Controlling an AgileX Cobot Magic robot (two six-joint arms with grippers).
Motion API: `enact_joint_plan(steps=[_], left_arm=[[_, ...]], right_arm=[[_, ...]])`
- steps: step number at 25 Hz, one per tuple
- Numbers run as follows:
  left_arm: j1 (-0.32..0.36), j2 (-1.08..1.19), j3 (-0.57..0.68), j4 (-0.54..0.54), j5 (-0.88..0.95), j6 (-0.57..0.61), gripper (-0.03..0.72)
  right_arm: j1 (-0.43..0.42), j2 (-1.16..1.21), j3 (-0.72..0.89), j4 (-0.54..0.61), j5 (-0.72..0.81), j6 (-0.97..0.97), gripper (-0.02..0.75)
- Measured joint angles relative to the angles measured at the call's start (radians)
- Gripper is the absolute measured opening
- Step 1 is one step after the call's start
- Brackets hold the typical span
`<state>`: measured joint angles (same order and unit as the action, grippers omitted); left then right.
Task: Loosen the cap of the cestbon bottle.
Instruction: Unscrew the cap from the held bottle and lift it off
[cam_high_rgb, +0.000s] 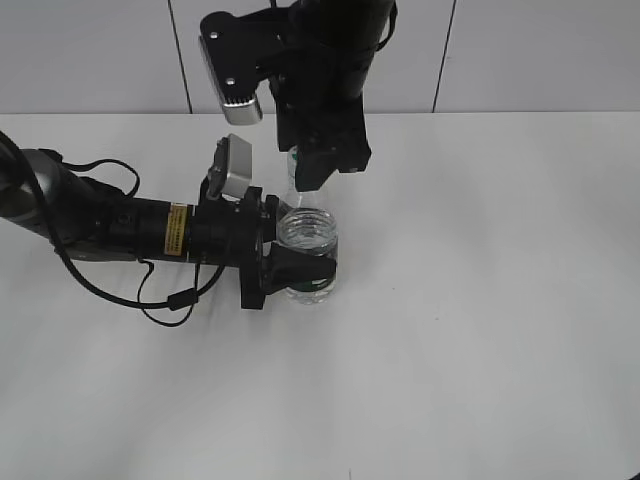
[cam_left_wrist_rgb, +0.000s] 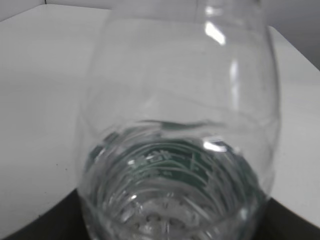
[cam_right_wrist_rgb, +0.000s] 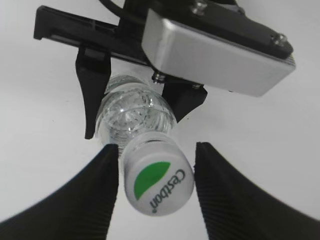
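Note:
The cestbon bottle (cam_high_rgb: 306, 236) stands upright on the white table, clear with a dark green label low down. My left gripper (cam_high_rgb: 304, 268) is shut on its body from the left. The bottle fills the left wrist view (cam_left_wrist_rgb: 175, 150). In the right wrist view the white cap (cam_right_wrist_rgb: 158, 186), with its green half and "Cestbon" lettering, sits on the bottle (cam_right_wrist_rgb: 131, 112). My right gripper (cam_right_wrist_rgb: 156, 152) is open around the cap: the left finger is at its edge and a gap shows on the right. In the exterior view my right gripper (cam_high_rgb: 312, 176) hides the cap.
The white table (cam_high_rgb: 480, 300) runs to a pale panelled wall (cam_high_rgb: 540, 50) at the back. The left arm's cable (cam_high_rgb: 150, 300) loops on the table beside it. The left wrist camera housing (cam_right_wrist_rgb: 215, 50) sits above the left gripper.

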<state>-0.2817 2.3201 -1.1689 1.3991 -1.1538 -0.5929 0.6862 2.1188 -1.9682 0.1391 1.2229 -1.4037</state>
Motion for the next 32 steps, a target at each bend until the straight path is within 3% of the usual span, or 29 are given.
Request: enact_joint_plan(steps=[4,7,14,20,32], left_arm=[[0.000,0.000,0.000,0.000,0.000,0.000,0.408],[0.000,0.000,0.000,0.000,0.000,0.000,0.408],[0.001,0.000,0.000,0.000,0.000,0.000,0.408],[0.001,0.000,0.000,0.000,0.000,0.000,0.408],[0.001,0.000,0.000,0.000,-0.001,0.000,0.408]], right_arm=[[0.000,-0.010,0.000,0.036,0.000,0.089,0.512],[0.000,-0.029,-0.001,0.050,0.000,0.218,0.558],[0.000,-0.050,-0.003,0.007,0.000,0.812,0.566],[0.000,-0.050,-0.003,-0.057,-0.004,1.331,0.512],[0.000,-0.033,-0.003,-0.064,-0.005,1.421,0.474]])
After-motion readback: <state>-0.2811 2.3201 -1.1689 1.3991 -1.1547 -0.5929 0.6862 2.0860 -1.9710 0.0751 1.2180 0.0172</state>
